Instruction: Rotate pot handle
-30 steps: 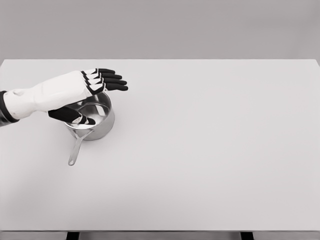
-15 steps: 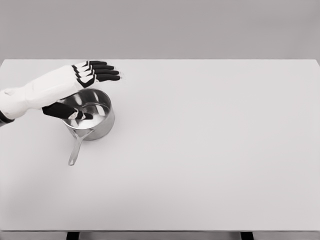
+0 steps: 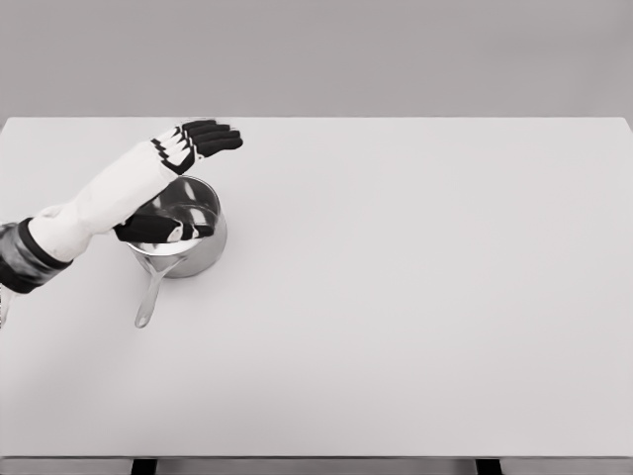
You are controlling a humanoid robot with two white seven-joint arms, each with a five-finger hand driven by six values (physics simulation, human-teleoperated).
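Note:
A small steel pot (image 3: 196, 237) stands on the white table (image 3: 415, 297) at the left. Its long handle (image 3: 151, 294) points toward the front and slightly left. My left hand (image 3: 203, 141) hovers over the pot's far rim, black fingers stretched out to the right and holding nothing. The thumb (image 3: 163, 230) hangs down over the pot's mouth. The white forearm crosses the pot's left side and hides part of the rim. The right arm is out of sight.
The table's front edge runs along the bottom of the picture, with two dark legs (image 3: 144, 466) showing below it.
My left forearm has swung back toward the lower left and now slants more steeply. The fingers stay over the pot's far rim. The pot and its handle have not moved.

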